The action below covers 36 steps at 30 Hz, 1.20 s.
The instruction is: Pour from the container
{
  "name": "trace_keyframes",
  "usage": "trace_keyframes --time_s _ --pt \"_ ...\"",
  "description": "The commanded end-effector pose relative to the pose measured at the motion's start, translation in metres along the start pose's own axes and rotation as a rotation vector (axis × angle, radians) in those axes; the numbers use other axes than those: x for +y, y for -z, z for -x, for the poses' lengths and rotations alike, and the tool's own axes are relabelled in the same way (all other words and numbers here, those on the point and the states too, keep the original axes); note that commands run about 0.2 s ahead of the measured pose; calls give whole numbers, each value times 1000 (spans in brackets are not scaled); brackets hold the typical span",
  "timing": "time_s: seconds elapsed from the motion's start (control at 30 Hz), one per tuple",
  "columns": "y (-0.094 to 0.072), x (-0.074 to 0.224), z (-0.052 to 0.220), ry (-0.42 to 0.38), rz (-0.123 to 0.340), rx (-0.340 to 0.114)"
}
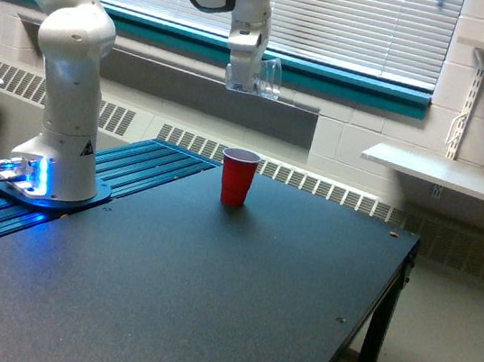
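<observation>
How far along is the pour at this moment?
Done: the gripper holds the clear cup up in the air. In hand: it hangs above the red cup, which stands on the table, looking tipped on its side. Left: the pour itself; no stream shows, and the red cup's contents cannot be seen.

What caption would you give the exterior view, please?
Panda arm's gripper holds the clear cup high above the red cup on the dark table.
</observation>
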<state>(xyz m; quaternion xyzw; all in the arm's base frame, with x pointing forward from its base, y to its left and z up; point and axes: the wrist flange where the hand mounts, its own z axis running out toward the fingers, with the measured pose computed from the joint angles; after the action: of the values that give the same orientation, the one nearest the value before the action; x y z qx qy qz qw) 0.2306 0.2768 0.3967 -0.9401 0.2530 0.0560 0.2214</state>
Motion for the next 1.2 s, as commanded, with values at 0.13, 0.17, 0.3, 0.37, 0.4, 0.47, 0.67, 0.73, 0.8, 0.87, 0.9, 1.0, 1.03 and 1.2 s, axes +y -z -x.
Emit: trace_keyframes --time_s 0.13,0.17,0.3,0.37,0.4,0.47,0.67,0.73,0.8,0.87,0.9,1.0,1.03,1.2 --pt "-4 33 -5 -128 60 1" --pt "-5 37 -5 -143 61 -1" --pt "-13 56 -5 -181 97 -6" --pt "-17 64 -5 -204 106 -15" --pt "-18 67 -5 -211 108 -19" --pt "-22 75 -5 -229 117 -27" --pt "-26 85 -6 -254 129 -43" --pt "-26 85 -7 -257 130 -45" --pt "-27 86 -9 -258 133 -45" --pt "-28 87 -11 -266 129 -54" --pt "-28 87 -12 -269 128 -57" --pt "-32 90 -16 -286 129 -69" --pt "-33 91 -17 -289 132 -72" --pt "-44 96 -24 -309 144 -94"
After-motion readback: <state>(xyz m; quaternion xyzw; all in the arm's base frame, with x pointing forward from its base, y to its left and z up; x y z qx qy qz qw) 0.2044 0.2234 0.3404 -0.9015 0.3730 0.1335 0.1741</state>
